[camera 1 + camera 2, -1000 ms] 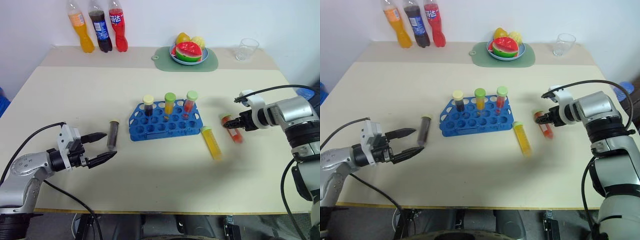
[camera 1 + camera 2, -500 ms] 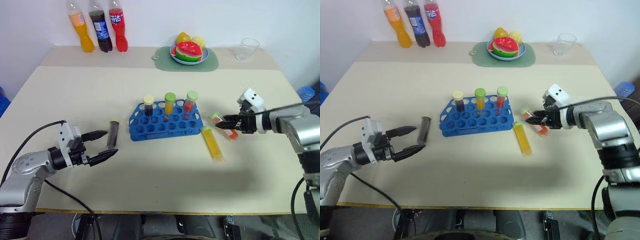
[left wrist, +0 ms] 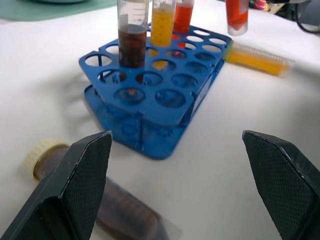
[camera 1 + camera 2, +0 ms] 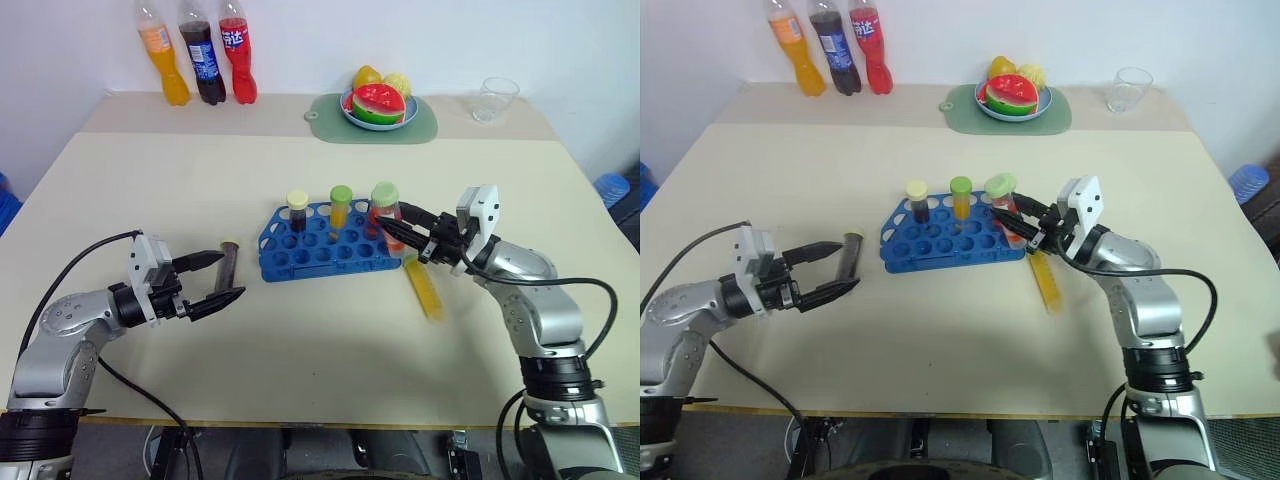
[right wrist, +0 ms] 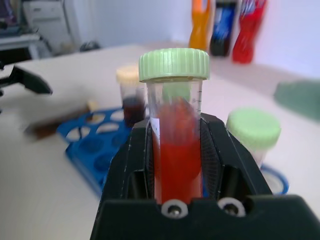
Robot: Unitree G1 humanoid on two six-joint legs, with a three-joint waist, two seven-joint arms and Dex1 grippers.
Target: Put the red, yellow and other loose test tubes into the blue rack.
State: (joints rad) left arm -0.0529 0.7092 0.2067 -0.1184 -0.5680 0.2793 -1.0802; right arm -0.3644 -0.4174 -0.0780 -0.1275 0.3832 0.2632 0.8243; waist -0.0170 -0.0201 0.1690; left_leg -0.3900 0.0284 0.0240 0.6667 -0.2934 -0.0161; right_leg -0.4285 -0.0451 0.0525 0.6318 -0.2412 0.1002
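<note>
From the head views, the red tube (image 4: pixel 392 222) is seen pinched in the right gripper (image 4: pixel 403 231) above the blue rack (image 4: pixel 330 245), partly hiding a racked tube. The yellow tube (image 4: pixel 424 287) lies right of the rack. In the left wrist view, the left gripper (image 3: pixel 177 187) is spread beside the brown tube (image 3: pixel 95 202), its lower end cut off. In the right wrist view, the tube's bottom end is hidden behind the gripper's base.

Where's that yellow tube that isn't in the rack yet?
The yellow tube lies flat on the table, just off the right end of the blue rack, below the right gripper.
</note>
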